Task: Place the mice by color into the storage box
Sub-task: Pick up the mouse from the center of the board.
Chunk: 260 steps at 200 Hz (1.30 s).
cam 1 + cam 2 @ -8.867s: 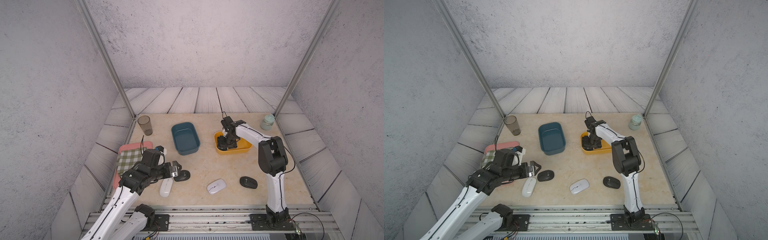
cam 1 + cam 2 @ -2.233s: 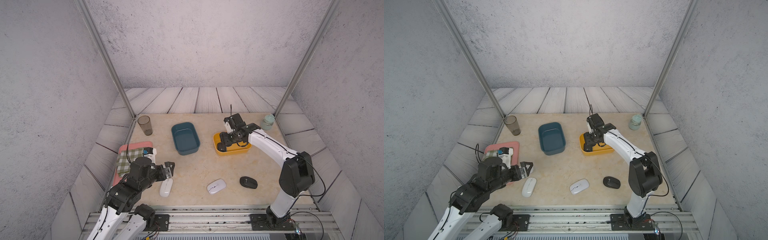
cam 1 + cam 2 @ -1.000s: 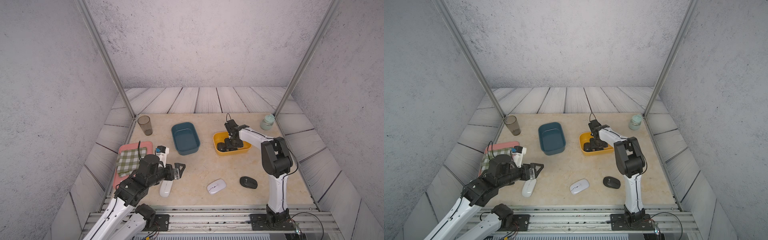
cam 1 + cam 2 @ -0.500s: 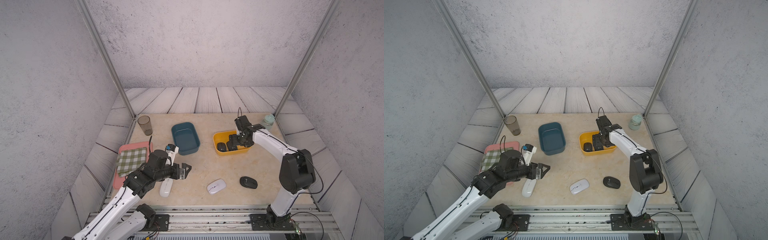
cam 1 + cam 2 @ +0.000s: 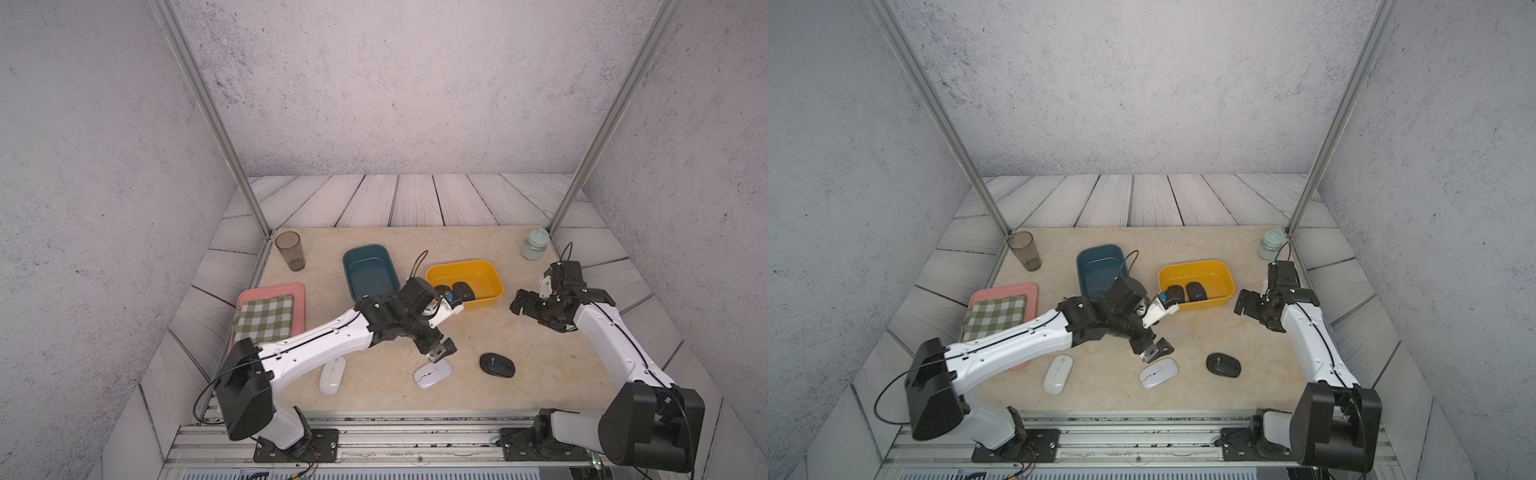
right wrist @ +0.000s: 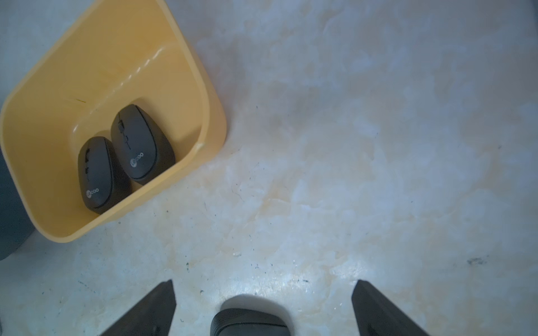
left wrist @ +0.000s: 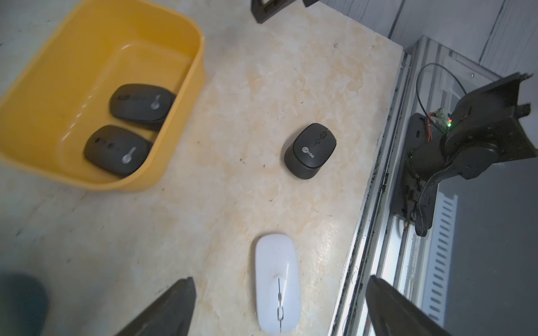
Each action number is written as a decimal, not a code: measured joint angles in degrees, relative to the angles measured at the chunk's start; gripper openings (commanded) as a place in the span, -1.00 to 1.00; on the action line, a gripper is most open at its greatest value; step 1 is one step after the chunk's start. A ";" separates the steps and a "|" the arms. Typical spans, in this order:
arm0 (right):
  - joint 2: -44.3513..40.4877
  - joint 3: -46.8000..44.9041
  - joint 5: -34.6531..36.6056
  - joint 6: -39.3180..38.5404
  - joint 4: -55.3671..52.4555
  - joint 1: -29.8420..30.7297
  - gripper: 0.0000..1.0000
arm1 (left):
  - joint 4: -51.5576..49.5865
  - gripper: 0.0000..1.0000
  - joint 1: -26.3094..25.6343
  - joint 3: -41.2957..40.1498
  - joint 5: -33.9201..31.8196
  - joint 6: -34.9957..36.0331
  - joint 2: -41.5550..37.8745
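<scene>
Inside yellow box (image 5: 495, 281): two black mice (image 5: 1176, 293), (image 5: 1197, 291) sat.
Desk front edge: two white mice (image 5: 332, 375), (image 5: 432, 373), one black mouse (image 5: 497, 365) lay unsorted.
Left gripper (image 5: 441, 350), right gripper (image 5: 524, 302): gaped empty.

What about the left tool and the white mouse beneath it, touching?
Apart: the left wrist view shows bare table between the white mouse and each finger of the left tool.

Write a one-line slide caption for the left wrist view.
Open left fingers frame a white mouse on the table; one black mouse lies loose nearby, two black mice sit in the yellow bin.
</scene>
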 measured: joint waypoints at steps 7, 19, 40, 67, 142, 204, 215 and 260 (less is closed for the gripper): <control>-0.11 -0.68 -0.96 0.42 0.00 -1.16 0.98 | -0.09 0.95 -1.03 1.99 0.13 2.12 2.93; -0.39 -1.36 -2.82 1.01 0.13 -3.69 0.98 | -0.63 0.95 -2.45 5.25 0.50 5.38 7.56; -1.70 -1.62 -5.11 2.21 0.92 -8.26 0.98 | -1.99 0.95 -4.04 11.41 1.57 10.27 15.45; -3.30 -1.92 -7.04 3.43 2.32 -11.19 0.98 | -3.41 0.95 -4.96 18.03 2.78 15.26 23.58; -3.43 -4.90 -10.91 4.79 4.57 -11.26 0.98 | -5.64 0.95 -7.17 28.50 2.40 25.75 33.94; -4.26 -6.05 -10.88 4.79 4.79 -11.30 0.98 | -5.99 0.95 -9.68 33.20 1.20 27.98 41.29; -4.57 -6.05 -10.88 4.76 4.87 -11.32 0.98 | -5.31 0.95 -9.66 33.48 0.52 28.11 41.75; -5.49 -6.91 -10.91 4.52 5.55 -11.32 0.99 | -3.69 0.95 -9.44 34.64 -0.66 27.47 42.97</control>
